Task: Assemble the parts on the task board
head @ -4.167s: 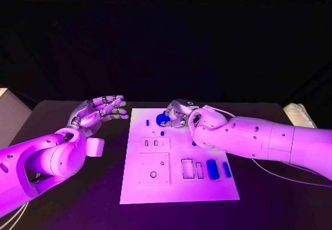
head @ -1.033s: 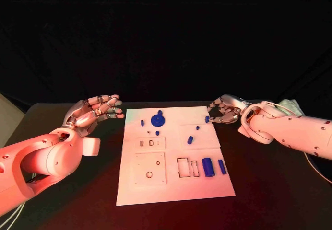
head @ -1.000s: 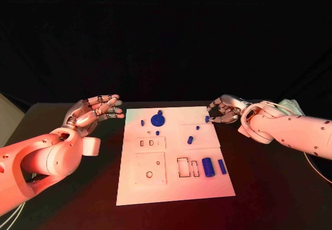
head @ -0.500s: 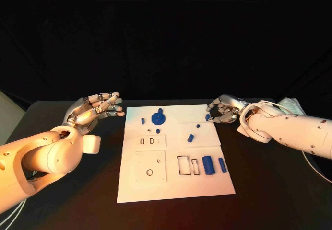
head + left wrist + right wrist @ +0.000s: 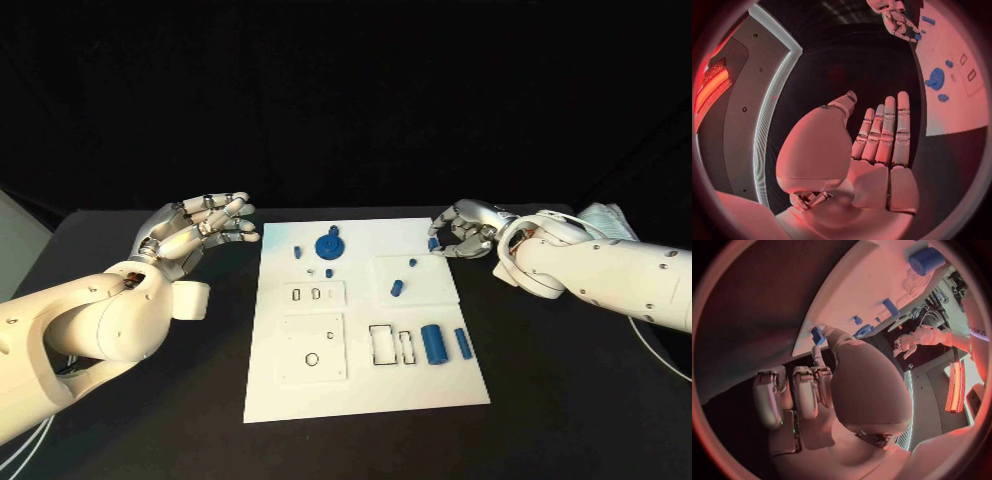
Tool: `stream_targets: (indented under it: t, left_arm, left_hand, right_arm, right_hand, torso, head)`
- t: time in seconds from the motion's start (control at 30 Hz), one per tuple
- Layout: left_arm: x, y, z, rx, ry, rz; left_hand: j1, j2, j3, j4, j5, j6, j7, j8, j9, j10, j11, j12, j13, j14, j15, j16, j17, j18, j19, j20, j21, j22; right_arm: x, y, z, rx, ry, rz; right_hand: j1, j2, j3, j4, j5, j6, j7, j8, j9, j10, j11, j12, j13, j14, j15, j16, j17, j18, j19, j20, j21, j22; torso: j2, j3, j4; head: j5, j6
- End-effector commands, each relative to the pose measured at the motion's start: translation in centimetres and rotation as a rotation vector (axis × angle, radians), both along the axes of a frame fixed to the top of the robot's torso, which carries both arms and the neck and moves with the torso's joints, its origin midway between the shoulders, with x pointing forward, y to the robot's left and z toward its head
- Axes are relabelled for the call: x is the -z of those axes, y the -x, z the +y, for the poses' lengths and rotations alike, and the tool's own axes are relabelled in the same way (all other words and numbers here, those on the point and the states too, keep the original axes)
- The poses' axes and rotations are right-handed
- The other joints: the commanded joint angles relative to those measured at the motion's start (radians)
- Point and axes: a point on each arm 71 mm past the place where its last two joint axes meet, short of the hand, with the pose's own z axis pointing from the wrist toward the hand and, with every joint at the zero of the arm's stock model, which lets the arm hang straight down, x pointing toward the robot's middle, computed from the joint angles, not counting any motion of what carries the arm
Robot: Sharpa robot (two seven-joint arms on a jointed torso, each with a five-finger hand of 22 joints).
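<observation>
The board (image 5: 361,330) lies mid-tabletop (image 5: 577,400). Right hand (image 5: 464,231) sits at the board's far right corner, fingers (image 5: 450,243) curled, pinching a small blue part (image 5: 433,242). Left hand (image 5: 195,232) hovers off the board's far left corner, fingers spread, holding nothing. A blue disc (image 5: 329,243) sits near the board's far edge.
</observation>
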Motion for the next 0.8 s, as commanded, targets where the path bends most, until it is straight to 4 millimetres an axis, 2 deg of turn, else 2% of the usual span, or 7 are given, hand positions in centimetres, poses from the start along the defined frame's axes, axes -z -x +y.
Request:
stream_targets:
  t: [0.03,0.13,0.2,0.27,0.7,0.8]
  left_arm:
    - [-0.1,0.04,-0.17,0.017,0.01,-0.006]
    - [-0.1,0.04,-0.17,0.017,0.01,-0.006]
    - [-0.1,0.04,-0.15,0.017,0.009,-0.005]
    - [-0.1,0.04,-0.14,0.016,0.009,-0.005]
    - [-0.08,0.04,-0.11,0.017,0.009,-0.002]
    - [-0.07,0.04,-0.1,0.018,0.008,-0.001]
  left_hand:
    - [-0.004,0.004,0.001,-0.005,-0.003,-0.009,0.039,0.003,0.0,-0.006,0.001,0.003,-0.001,-0.005,0.001,0.003,0.002,0.008,-0.004,0.0,0.006,0.001]
    - [-0.004,0.004,0.001,-0.005,-0.003,-0.009,0.039,0.003,0.0,-0.006,0.001,0.003,-0.001,-0.005,0.001,0.003,0.002,0.008,-0.004,0.0,0.006,0.001]
    - [-0.004,0.004,0.001,-0.005,-0.003,-0.009,0.039,0.003,0.0,-0.006,0.001,0.003,-0.001,-0.005,0.001,0.003,0.002,0.008,-0.004,0.0,0.006,0.001]
    - [-0.002,0.004,0.002,-0.008,-0.004,-0.009,0.039,0.004,0.001,-0.007,0.001,0.004,-0.001,-0.007,0.001,0.007,0.002,0.009,-0.007,0.0,0.01,0.004]
    - [-0.003,0.004,0.002,-0.008,-0.004,-0.009,0.039,0.004,0.001,-0.007,0.001,0.004,-0.001,-0.007,0.001,0.008,0.003,0.009,-0.008,0.0,0.011,0.005]
    - [-0.003,0.004,0.002,-0.008,-0.004,-0.009,0.039,0.004,0.001,-0.007,0.001,0.004,-0.001,-0.007,0.001,0.008,0.003,0.009,-0.008,0.0,0.011,0.005]
  right_arm:
    - [0.19,-0.02,0.16,-0.009,0.012,0.014]
    - [0.22,-0.07,0.14,-0.007,0.013,0.015]
    - [0.25,-0.12,0.1,-0.004,0.015,0.017]
    - [0.29,-0.16,0.05,-0.001,0.016,0.019]
    - [0.5,-0.38,0.2,0.009,0.022,0.024]
    - [0.54,-0.45,0.17,0.013,0.024,0.024]
  right_hand:
    - [-0.002,0.019,0.019,0.001,-0.007,0.018,-0.003,0.009,0.002,0.073,-0.003,0.007,0.229,0.101,-0.01,0.001,0.245,-0.014,0.103,-0.005,0.003,0.262]
    - [-0.005,0.027,0.032,0.002,-0.009,0.033,-0.008,0.015,0.004,0.074,-0.007,0.009,0.23,0.102,-0.014,0.002,0.246,-0.014,0.103,-0.008,0.002,0.262]
    - [-0.009,0.04,0.051,0.002,-0.011,0.057,-0.018,0.028,0.009,0.076,-0.015,0.011,0.232,0.102,-0.023,0.002,0.246,-0.014,0.103,-0.015,0.003,0.262]
    - [-0.01,0.041,0.055,0.001,-0.011,0.06,-0.019,0.03,0.01,0.077,-0.016,0.012,0.233,0.102,-0.024,0.002,0.246,-0.014,0.104,-0.016,0.004,0.263]
    - [-0.019,0.028,0.058,-0.003,-0.019,0.058,-0.02,0.029,0.01,0.075,-0.018,0.009,0.23,0.102,-0.027,0.002,0.245,-0.014,0.104,-0.02,0.003,0.262]
    - [-0.022,0.023,0.058,-0.004,-0.021,0.055,-0.019,0.028,0.009,0.074,-0.018,0.008,0.229,0.102,-0.026,0.001,0.245,-0.014,0.103,-0.021,0.003,0.262]
  torso:
    - [0.001,0.0,0.0004]
    - [0.001,0.0002,0.0004]
    - [0.001,-0.0001,0.0005]
    - [0.0,0.0,0.0003]
    - [0.0,0.0001,0.0012]
    - [0.0,0.0001,-0.0005]
  head:
    - [0.0,-0.001]
    - [-0.001,-0.003]
    - [-0.001,-0.004]
    - [-0.001,-0.005]
    - [-0.002,-0.008]
    - [0.0,-0.008]
